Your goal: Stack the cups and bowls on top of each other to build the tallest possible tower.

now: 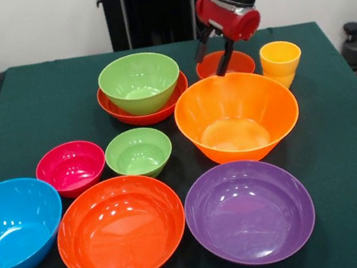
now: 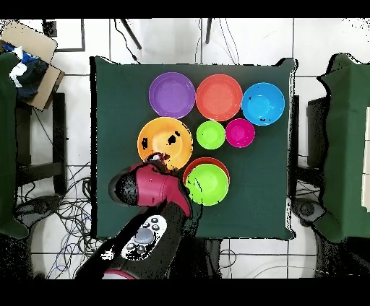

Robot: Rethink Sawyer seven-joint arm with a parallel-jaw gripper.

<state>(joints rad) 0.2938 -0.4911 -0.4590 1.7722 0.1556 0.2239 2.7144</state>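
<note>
Gripper: the gripper (image 1: 215, 55) is hanging from the red and black arm (image 1: 234, 3) over the far part of the table, its two dark fingers (image 1: 226, 58) spread apart and holding nothing. The fingertips are showing in front of a small red-orange bowl (image 1: 239, 63) and just above the far rim of the big orange bowl (image 1: 237, 116); whether they are touching either one cannot be told.

Arm from above: the red wrist (image 2: 160, 189) is over the tabletop beside the big orange bowl (image 2: 165, 142), and the fingers are hiding under it.

Cups: two yellow-orange cups (image 1: 280, 62) are sitting nested, one inside the other, at the far right in the front view, just beside the big orange bowl.

Stack: a lime green bowl (image 1: 139, 80) is resting inside a wide red-orange bowl (image 1: 145, 112) at the far middle; from above they are lying just right of the wrist, green bowl (image 2: 207, 183) in red rim (image 2: 204, 162).

Loose bowls: a small green bowl (image 1: 138, 152) and a magenta bowl (image 1: 71, 167) are sitting side by side in the middle. A blue bowl (image 1: 15, 224), a large red-orange bowl (image 1: 120, 227) and a purple bowl (image 1: 249, 211) are lining the near edge.

Table: the green cloth (image 1: 344, 148) is covering the whole top.
</note>
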